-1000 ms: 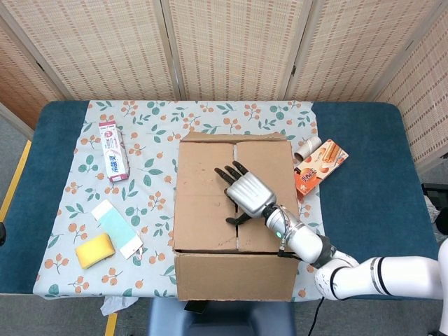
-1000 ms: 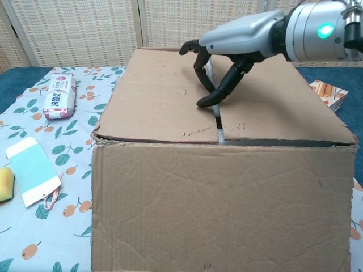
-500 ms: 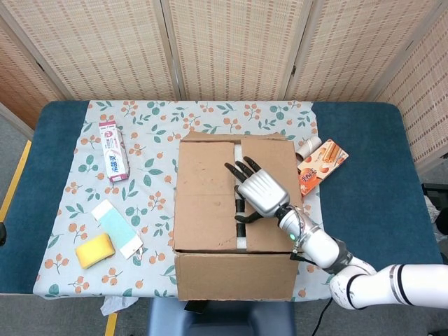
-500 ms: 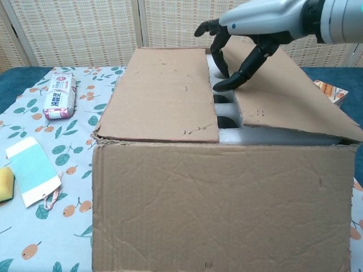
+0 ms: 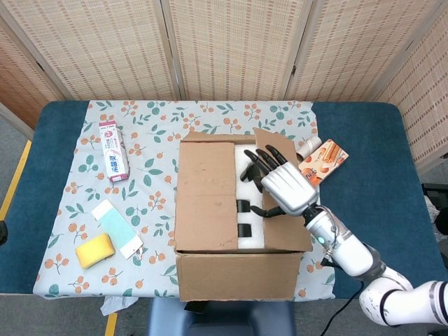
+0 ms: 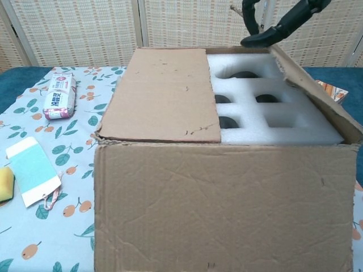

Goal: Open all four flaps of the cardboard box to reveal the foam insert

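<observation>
While the right hand [image 5: 285,187] has its fingers [image 6: 266,37] under the box's right flap [image 5: 283,192], pushing it up approx. halfway, the cardboard box [image 5: 234,276] sits mid-table. Foam insert [image 6: 266,116] shows on the box's right half. Left flap [image 5: 205,196] lies flat; no end flaps closed underneath. Two flaps left, I'd judge.

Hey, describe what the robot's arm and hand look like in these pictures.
Only the right arm shows. The right robot hand has a silver metallic back and black fingers. A silver wrist section carries a small green indicator light. Beyond it is a glossy white arm with dark joint bands and a black cable.
</observation>
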`<control>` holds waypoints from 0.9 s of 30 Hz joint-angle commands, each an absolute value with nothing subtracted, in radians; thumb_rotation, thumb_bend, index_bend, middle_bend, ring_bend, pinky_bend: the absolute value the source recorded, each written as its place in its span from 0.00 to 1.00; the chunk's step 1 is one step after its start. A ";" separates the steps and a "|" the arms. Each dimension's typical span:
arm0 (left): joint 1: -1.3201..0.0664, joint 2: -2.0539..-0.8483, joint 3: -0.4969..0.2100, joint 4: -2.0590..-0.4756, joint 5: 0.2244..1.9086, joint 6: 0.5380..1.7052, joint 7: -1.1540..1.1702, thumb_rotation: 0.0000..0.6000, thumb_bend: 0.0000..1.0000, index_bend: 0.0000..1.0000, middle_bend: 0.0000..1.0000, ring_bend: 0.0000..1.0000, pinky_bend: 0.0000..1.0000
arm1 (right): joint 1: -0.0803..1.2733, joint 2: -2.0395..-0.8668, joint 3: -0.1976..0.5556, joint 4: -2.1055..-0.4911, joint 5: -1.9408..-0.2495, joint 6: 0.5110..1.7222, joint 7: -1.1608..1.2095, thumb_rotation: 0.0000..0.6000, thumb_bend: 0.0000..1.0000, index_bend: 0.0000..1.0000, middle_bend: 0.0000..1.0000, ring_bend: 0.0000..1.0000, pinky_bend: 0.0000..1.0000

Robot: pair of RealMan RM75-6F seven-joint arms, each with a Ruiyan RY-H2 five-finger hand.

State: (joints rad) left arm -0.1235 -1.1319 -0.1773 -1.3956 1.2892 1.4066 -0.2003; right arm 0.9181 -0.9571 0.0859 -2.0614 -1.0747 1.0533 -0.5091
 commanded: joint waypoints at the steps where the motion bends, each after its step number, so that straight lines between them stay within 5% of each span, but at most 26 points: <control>1: -0.132 -1.140 -0.181 -1.398 1.278 1.397 -0.168 1.00 0.63 0.00 0.00 0.00 0.00 | 0.855 -0.899 0.074 -2.084 -1.151 1.097 -0.450 0.50 0.29 0.53 0.00 0.00 0.00; 14: -0.190 -1.190 -0.185 -1.413 1.214 1.310 0.004 1.00 0.63 0.00 0.00 0.00 0.00 | 0.591 -0.720 0.014 -1.992 -1.487 1.295 -0.102 0.50 0.29 0.53 0.00 0.00 0.00; 27: -0.220 -1.175 -0.199 -1.476 1.171 1.289 0.109 1.00 0.63 0.00 0.00 0.00 0.00 | 0.439 -0.776 -0.020 -1.739 -1.613 1.392 0.113 0.50 0.29 0.53 0.00 0.00 0.00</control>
